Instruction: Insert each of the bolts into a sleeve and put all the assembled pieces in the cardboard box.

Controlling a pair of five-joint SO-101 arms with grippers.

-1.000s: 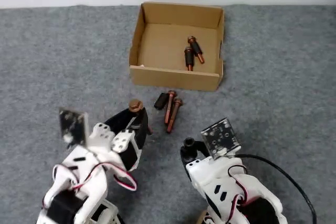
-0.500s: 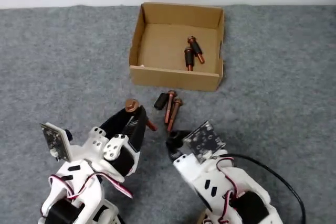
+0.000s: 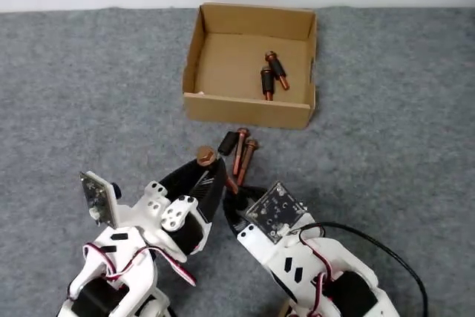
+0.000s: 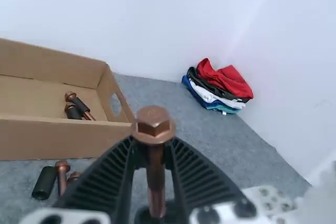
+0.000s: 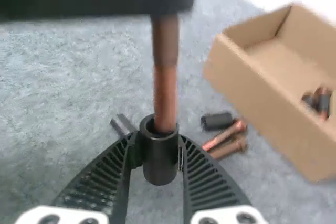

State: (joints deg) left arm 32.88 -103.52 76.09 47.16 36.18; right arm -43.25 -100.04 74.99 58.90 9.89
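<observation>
Copper-coloured bolt (image 4: 152, 129) is sitting head-up in the closed left jaws, its shank dipping into the black sleeve (image 5: 158, 153) that the right jaws are gripping. Both are hanging over the grey counter (image 3: 74, 94) at six o'clock from the cardboard box (image 3: 245, 113), which is holding two assembled pieces (image 3: 267, 79).

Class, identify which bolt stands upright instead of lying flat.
The bolt in the left gripper, head up, shank entering the sleeve; the others lie flat.

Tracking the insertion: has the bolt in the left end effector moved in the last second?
Yes. The bolt moved rightward, nearer the two loose bolts by the cardboard box.
</observation>
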